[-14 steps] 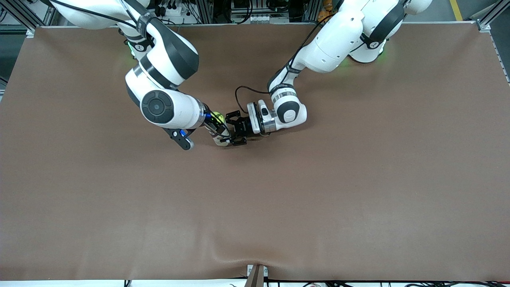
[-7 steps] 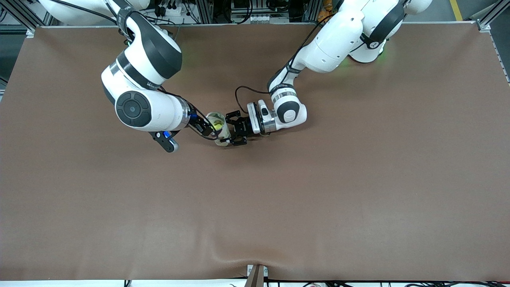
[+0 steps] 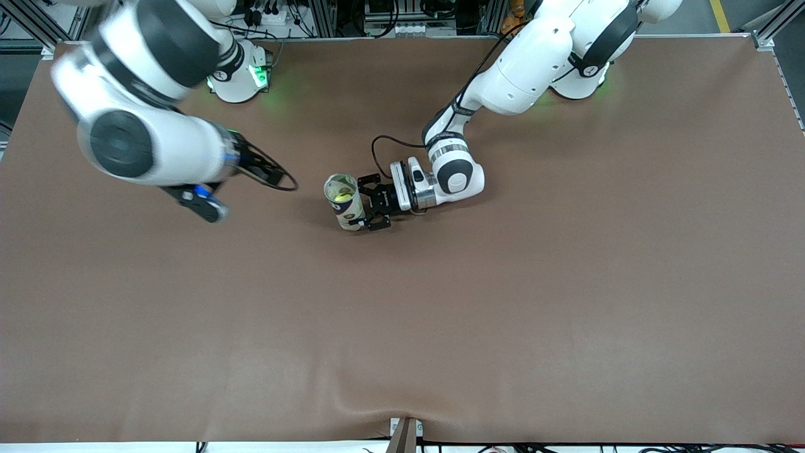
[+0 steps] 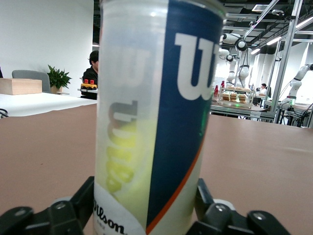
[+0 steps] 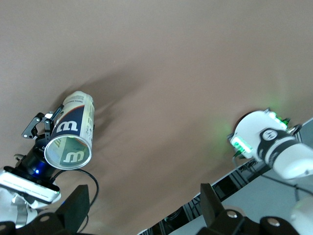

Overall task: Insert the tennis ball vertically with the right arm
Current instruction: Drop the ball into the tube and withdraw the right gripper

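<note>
A clear Wilson tennis ball can (image 3: 344,202) stands upright on the brown table, open end up. A yellow tennis ball (image 3: 343,195) lies inside it. My left gripper (image 3: 363,212) is opening around the can's lower part; in the left wrist view the can (image 4: 151,117) fills the space between the fingers (image 4: 85,196) and the ball (image 4: 122,156) shows through the wall. My right gripper (image 3: 261,168) is open and empty, up over the table toward the right arm's end. In the right wrist view its gripper (image 5: 145,205) holds nothing, and the can (image 5: 71,134) shows farther off.
The brown mat (image 3: 503,314) covers the table. The right arm's base (image 3: 236,75) glows green at the table's back edge, also in the right wrist view (image 5: 259,139). A black cable (image 3: 377,148) loops beside the left wrist.
My right gripper has let the ball go into the can, then pulled away from it toward the right arm's end of the table. The left gripper and can have not moved.
</note>
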Robot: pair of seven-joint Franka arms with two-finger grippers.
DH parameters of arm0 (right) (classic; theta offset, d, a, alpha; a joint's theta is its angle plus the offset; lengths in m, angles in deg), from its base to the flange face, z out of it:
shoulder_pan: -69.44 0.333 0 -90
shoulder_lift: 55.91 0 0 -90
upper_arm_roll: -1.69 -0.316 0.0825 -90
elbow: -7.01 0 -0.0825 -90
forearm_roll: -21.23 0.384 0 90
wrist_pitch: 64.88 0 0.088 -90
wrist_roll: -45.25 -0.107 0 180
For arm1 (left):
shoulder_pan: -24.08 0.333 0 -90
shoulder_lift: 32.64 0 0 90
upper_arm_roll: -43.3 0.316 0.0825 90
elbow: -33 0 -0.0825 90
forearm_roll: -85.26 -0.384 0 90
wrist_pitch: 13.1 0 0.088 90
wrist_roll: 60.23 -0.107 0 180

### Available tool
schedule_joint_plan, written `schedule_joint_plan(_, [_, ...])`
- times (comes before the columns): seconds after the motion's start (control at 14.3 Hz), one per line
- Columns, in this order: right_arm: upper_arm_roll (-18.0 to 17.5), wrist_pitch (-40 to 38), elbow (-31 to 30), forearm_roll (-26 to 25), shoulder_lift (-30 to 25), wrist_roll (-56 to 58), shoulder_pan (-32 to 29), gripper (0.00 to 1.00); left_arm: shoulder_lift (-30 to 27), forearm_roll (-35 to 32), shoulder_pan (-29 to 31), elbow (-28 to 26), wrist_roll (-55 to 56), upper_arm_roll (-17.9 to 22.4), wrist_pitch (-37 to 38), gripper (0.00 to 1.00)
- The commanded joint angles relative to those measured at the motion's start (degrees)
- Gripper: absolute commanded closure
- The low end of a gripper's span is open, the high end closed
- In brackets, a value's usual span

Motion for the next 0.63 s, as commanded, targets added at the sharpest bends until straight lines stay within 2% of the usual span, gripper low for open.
schedule_joint_plan(0.0, [-0.88,-4.12,0.96,-0.69,-3.51,9.88,-5.23,0.00,0.70,4.21,0.92,-1.83,-18.40,-1.53,0.45,0.00])
schedule_joint_plan(0.35, [-0.44,-8.18,0.34,-0.87,-10.54,43.27,-20.60,0.00,-1.57,3.94,1.97,-5.51,-18.13,-1.53,0.28,0.00])
schedule_joint_plan(0.56, [-0.62,-8.01,-0.44,-0.87,-13.80,49.48,-26.95,0.00,-4.21,3.42,3.02,-8.94,-17.69,-1.62,0.28,0.00])
